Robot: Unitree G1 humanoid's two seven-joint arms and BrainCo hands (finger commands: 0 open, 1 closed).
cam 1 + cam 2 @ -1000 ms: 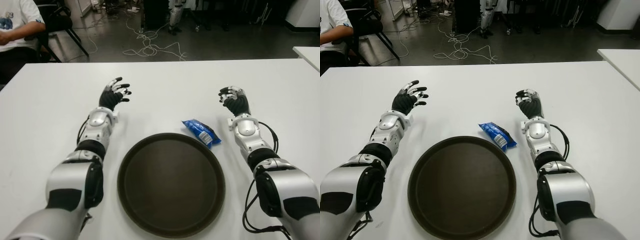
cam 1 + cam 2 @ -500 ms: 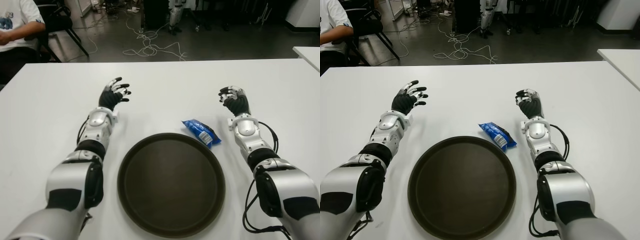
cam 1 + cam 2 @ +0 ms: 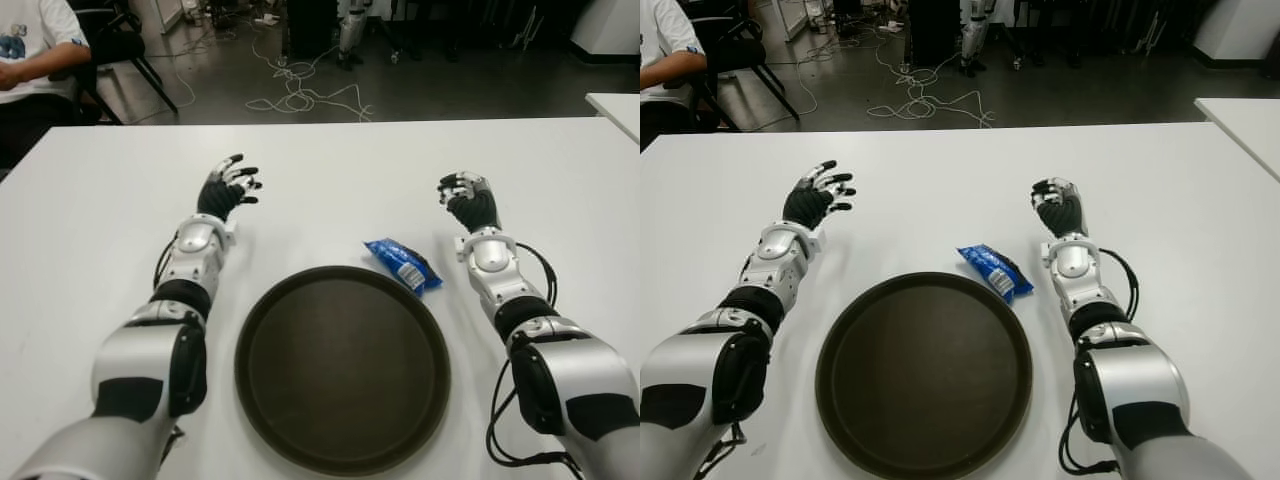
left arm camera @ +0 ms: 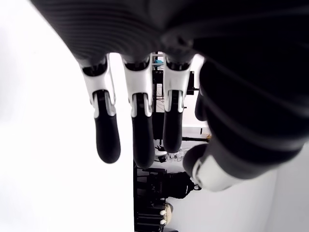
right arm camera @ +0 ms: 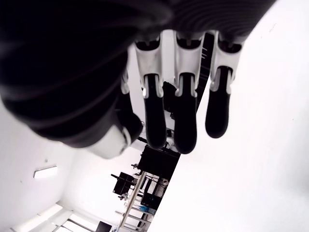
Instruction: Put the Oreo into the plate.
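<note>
A blue Oreo packet (image 3: 402, 263) lies on the white table (image 3: 330, 180), just beyond the far right rim of a round dark brown plate (image 3: 342, 365). The plate holds nothing. My right hand (image 3: 468, 202) shows to the right of the packet and a little farther back, with relaxed fingers (image 5: 185, 121) that hold nothing. My left hand (image 3: 228, 186) is at the far left of the plate, with spread fingers (image 4: 140, 130) and nothing in them.
A person in a white shirt (image 3: 35, 50) sits on a chair past the table's far left corner. Cables (image 3: 300, 95) lie on the dark floor beyond the far edge. A second white table (image 3: 615, 105) stands at the right.
</note>
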